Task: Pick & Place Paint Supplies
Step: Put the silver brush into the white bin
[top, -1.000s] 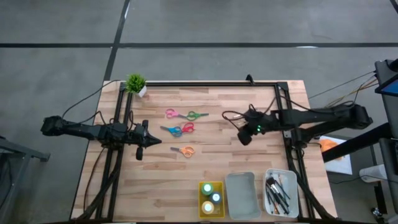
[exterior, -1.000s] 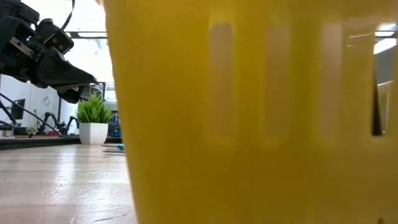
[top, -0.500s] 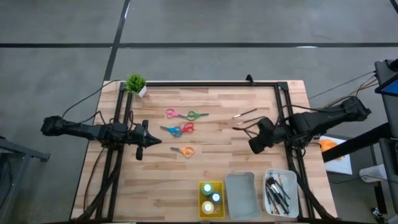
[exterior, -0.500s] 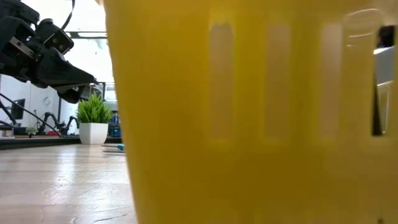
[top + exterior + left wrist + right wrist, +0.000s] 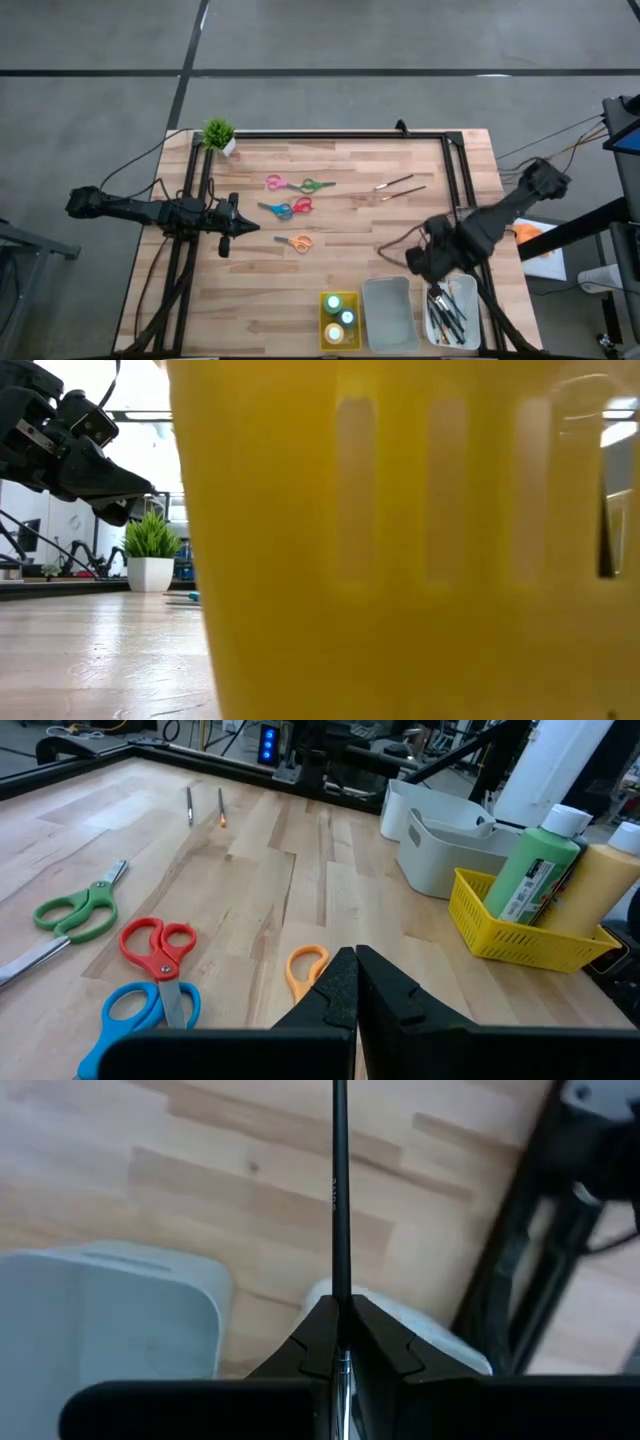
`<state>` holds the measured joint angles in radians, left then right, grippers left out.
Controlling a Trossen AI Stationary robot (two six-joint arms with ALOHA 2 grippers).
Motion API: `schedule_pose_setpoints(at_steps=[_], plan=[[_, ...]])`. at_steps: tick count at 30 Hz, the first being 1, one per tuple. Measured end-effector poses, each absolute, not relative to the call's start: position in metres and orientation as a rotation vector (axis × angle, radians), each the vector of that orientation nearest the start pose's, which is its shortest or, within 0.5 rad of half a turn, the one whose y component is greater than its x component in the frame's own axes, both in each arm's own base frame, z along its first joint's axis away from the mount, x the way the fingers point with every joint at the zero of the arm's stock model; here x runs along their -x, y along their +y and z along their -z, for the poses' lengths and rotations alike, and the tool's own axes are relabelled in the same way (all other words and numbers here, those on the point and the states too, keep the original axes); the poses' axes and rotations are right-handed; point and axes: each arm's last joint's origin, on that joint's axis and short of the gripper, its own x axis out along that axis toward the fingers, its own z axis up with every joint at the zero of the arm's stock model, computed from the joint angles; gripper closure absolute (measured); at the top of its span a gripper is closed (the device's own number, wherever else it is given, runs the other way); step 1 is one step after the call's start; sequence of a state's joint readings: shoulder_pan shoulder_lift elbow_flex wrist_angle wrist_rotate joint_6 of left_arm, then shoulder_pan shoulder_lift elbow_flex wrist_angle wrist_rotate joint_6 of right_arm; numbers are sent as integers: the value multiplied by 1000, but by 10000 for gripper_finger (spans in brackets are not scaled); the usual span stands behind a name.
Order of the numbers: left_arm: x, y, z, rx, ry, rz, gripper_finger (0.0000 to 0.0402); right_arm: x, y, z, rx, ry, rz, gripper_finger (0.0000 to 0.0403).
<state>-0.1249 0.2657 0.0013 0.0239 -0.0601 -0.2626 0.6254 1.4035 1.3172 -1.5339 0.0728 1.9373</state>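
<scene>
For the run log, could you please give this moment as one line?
right gripper: jaws shut on brush, above white tray | left gripper: shut, idle

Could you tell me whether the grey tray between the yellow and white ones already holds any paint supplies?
No, in the high view the grey tray shows only its bare inside.

I see open table (image 5: 340, 215) between the scissors (image 5: 290, 208) and two loose brushes (image 5: 398, 186). Along the near edge the yellow tray (image 5: 340, 320), grey tray (image 5: 389, 312) and white tray (image 5: 455, 310) stand side by side, blocking low passes.
</scene>
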Motion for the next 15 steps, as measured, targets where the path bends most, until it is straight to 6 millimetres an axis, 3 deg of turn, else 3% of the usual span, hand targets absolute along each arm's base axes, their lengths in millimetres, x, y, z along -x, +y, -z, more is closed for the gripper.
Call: schedule_pose_setpoints(at_steps=[7,15], plan=[[-111,-12,-144,239,247,33,402,-181,180,-301,-927,1246,1146,388],[-111,-12,-144,239,247,33,402,-177,220,-286,-927,1328,1234,388]])
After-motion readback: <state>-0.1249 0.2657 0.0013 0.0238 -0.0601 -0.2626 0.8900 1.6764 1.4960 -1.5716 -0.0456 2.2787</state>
